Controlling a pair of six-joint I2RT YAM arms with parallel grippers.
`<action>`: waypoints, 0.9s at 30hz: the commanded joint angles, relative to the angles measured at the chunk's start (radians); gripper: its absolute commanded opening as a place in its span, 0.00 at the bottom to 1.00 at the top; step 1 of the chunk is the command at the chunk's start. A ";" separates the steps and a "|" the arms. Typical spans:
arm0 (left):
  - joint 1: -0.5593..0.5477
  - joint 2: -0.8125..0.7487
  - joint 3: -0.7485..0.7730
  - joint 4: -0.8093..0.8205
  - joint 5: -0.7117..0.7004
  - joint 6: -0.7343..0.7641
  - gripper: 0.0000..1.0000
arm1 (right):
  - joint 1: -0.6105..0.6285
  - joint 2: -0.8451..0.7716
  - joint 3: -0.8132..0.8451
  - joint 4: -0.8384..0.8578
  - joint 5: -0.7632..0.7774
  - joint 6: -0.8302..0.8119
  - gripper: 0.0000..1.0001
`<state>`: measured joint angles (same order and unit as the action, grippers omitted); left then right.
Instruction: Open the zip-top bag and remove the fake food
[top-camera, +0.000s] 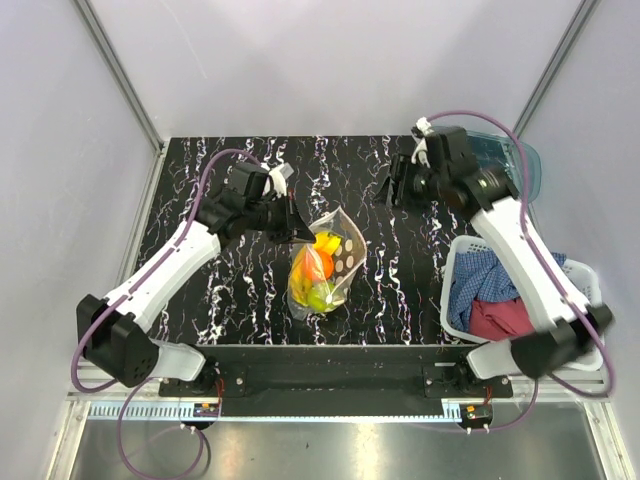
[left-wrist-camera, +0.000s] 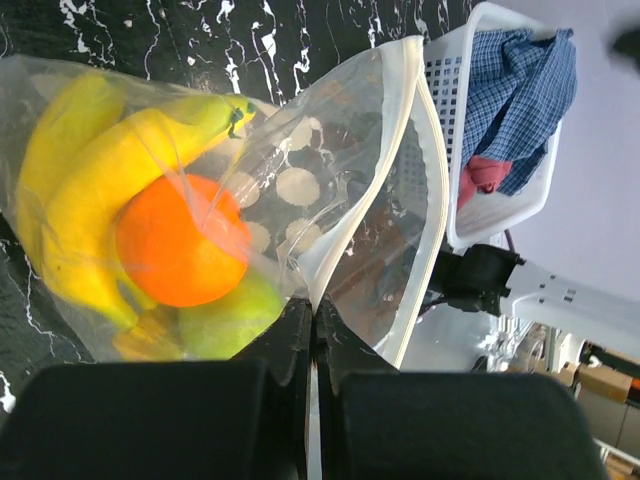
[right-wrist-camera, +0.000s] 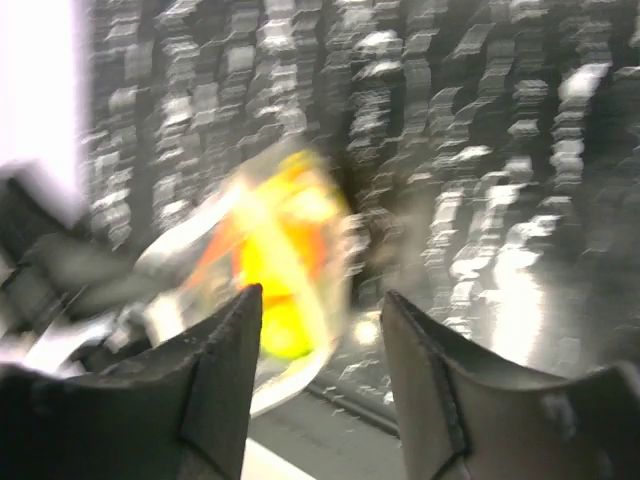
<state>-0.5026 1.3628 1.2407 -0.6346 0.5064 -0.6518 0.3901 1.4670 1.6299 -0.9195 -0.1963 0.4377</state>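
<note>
Bright, even light; crisp glare on bag (left-wrist-camera: 330, 170) ahead of left gripper (left-wrist-camera: 312, 308); heavy blur ahead of right gripper (right-wrist-camera: 320, 295).

We see a black desk (top-camera: 400, 285) veined with white, like marble. Near its middle lies the zip-top bag (top-camera: 338, 255), clear with pale dots, its lower end resting on the surface and the fake food (top-camera: 315, 275) inside it. A teal tray (top-camera: 528, 165) sits at the far right corner. A white basket (top-camera: 452, 270) stands at the right near edge, and it may overhang the desk's side.
</note>
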 joint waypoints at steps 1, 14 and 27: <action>-0.001 -0.077 -0.010 0.065 -0.040 -0.074 0.00 | 0.079 -0.114 -0.162 0.163 -0.143 0.138 0.55; -0.093 -0.079 -0.032 0.177 -0.106 -0.259 0.00 | 0.176 -0.071 -0.191 0.208 -0.137 0.115 0.40; -0.119 0.032 0.017 0.257 -0.082 -0.350 0.00 | 0.202 -0.123 -0.248 0.151 -0.002 0.067 0.44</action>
<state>-0.6106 1.3651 1.2045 -0.4580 0.4007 -0.9691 0.5690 1.3911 1.3914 -0.7719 -0.2565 0.5362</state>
